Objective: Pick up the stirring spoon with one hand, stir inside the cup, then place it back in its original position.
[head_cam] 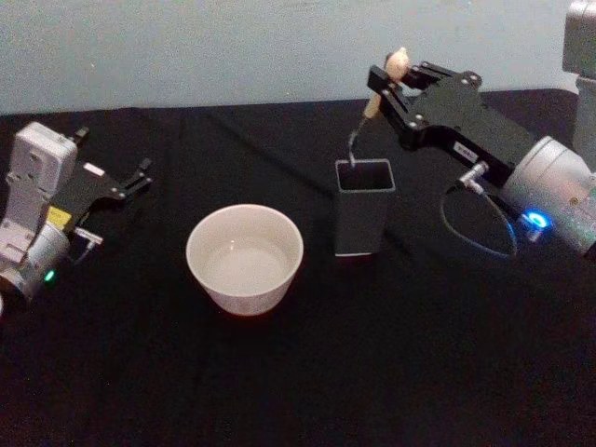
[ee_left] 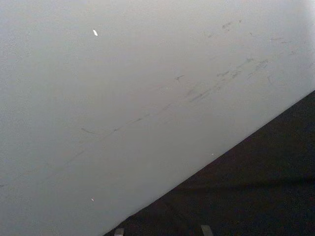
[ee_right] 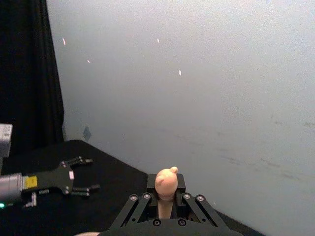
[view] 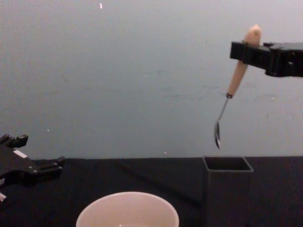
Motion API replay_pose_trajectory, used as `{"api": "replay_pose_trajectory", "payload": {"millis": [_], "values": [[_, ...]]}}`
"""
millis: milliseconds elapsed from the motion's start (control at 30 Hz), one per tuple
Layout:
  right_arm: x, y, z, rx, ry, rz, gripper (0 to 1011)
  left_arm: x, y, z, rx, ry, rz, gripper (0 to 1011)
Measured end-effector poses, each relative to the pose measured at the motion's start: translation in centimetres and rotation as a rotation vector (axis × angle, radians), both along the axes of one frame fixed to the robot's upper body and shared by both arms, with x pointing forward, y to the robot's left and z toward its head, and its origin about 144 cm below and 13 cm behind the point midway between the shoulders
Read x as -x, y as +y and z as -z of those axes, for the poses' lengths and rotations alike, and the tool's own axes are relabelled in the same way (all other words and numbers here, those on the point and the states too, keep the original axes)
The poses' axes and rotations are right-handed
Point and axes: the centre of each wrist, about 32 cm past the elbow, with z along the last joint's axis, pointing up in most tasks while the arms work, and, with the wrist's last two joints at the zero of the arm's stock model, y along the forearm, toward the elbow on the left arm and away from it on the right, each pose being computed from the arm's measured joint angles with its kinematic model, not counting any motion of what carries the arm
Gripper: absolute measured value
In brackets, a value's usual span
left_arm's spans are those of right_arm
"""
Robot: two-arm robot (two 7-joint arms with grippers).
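My right gripper is shut on the pale wooden handle of the stirring spoon. In the chest view the spoon hangs tilted, its small metal bowl a short way above the open top of the dark grey square holder. The holder stands upright just right of the cream-white cup, which sits at the table's middle. The cup rim shows low in the chest view. In the right wrist view the handle sticks up between the jaws. My left gripper rests open at the far left, away from both.
A black cloth covers the table, and a plain grey wall rises behind it. A cable loop hangs off my right wrist beside the holder. My left gripper also shows far off in the right wrist view.
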Motion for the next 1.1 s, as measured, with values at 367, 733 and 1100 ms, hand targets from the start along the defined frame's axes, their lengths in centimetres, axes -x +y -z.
{"api": "replay_pose_trajectory", "payload": {"millis": [367, 733, 1100], "values": [[0.5, -0.3, 0.8, 0.035, 0.045, 0.04, 197, 0.0, 0.0, 0.0, 0.0, 0.0, 0.0, 1002], [0.0, 0.3, 2.2, 0.058, 0.08, 0.065, 197, 0.0, 0.0, 0.0, 0.0, 0.0, 0.0, 1001], [-0.4, 0.7, 3.1, 0.079, 0.105, 0.094, 197, 0.0, 0.0, 0.0, 0.0, 0.0, 0.0, 1001]]}}
